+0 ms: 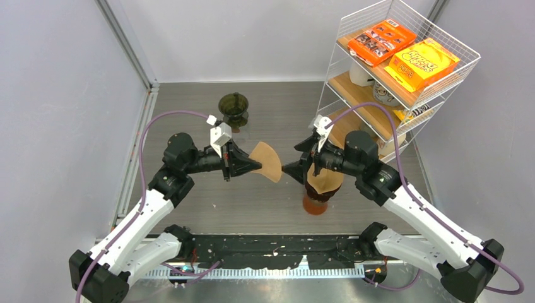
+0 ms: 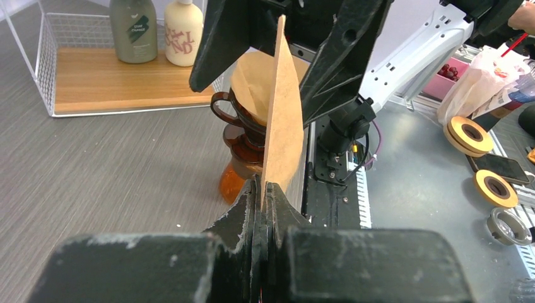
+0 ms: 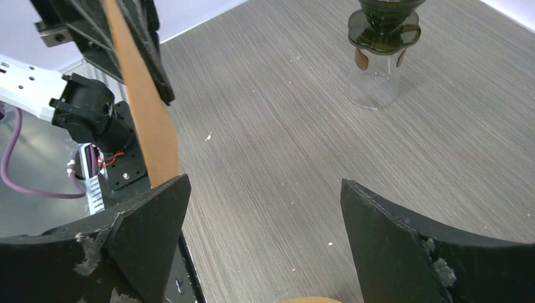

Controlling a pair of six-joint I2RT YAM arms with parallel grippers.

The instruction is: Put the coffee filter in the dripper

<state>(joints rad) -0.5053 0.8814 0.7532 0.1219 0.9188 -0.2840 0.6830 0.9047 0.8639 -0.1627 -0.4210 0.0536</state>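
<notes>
My left gripper is shut on the narrow end of a flat brown coffee filter, which fans out to the right, held above the table. In the left wrist view the filter stands edge-on from the left gripper. Facing it, my right gripper is open and empty, its tips close to the filter's far edge. Under that arm an amber dripper holds brown paper filters. A dark green dripper sits on a clear glass vessel at the back. The right gripper has the held filter just beyond its left finger.
A white wire rack at the back right carries orange boxes and a yellow box. Two bottles stand on its lower wooden shelf. White walls close the left and rear. Tape rolls lie beyond the table's near edge.
</notes>
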